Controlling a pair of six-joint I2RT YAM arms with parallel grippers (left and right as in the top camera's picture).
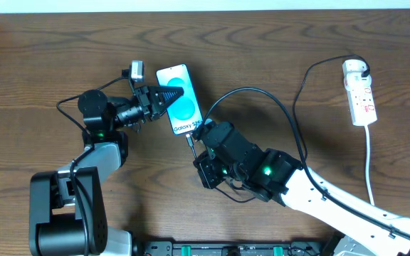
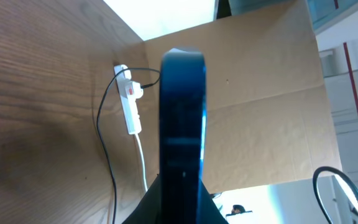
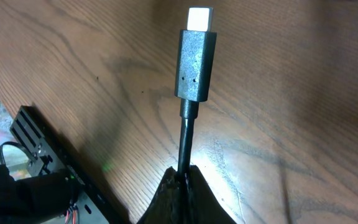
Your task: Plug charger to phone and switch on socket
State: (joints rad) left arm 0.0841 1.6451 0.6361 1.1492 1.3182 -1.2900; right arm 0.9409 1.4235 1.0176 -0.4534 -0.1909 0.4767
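The phone (image 1: 180, 101) has its blue screen lit and facing up, and my left gripper (image 1: 169, 94) is shut on it from the left. In the left wrist view the phone (image 2: 182, 118) stands edge-on between the jaws. My right gripper (image 1: 199, 135) is shut on the charger cable (image 1: 290, 121) just behind its connector (image 1: 190, 141), which sits close to the phone's near end. In the right wrist view the connector (image 3: 196, 65) points away over bare wood, its silver tip free. The charger's white adapter (image 1: 356, 69) sits in the socket (image 1: 361, 96) at the far right.
The socket's white cord (image 1: 370, 163) runs toward the front edge. A brown cardboard wall (image 2: 260, 81) stands at the table's right side. A black metal rail (image 3: 42, 143) lies along the front. The black cable loops across the table's middle.
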